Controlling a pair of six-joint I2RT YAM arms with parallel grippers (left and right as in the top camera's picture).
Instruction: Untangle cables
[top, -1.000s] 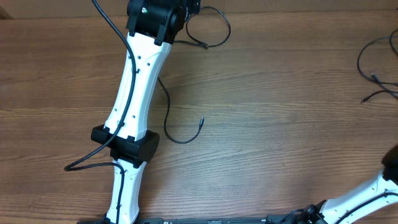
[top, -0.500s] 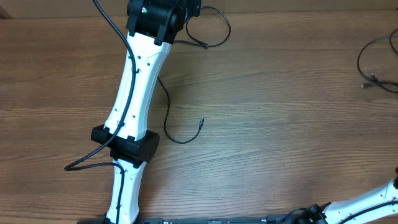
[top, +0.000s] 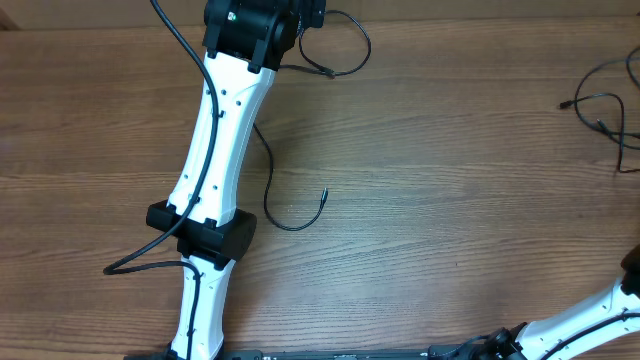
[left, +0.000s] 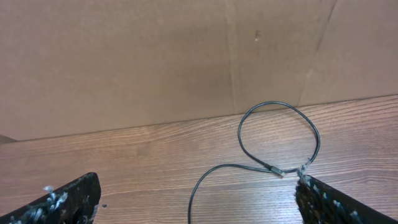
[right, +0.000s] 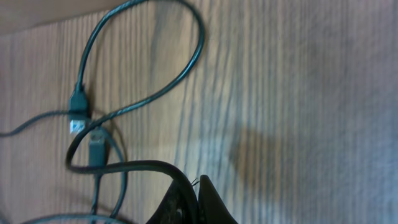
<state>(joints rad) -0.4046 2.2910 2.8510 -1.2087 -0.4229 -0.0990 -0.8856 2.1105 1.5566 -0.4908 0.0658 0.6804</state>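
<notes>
Untangling in hand: the right hand (right: 194, 186), fingers pressed together on a black cord of the cable bundle (right: 77, 102) at the table's (top: 450, 200) far right, appears to be lowering one strand toward the table. The left hand (left: 200, 202) hovers spread wide and empty, well short of the looped cable (left: 277, 103) lying by the cardboard wall (left: 155, 62). The next move likely calls for opening the right hand to let go of the cord, since it is already down near the table.
</notes>
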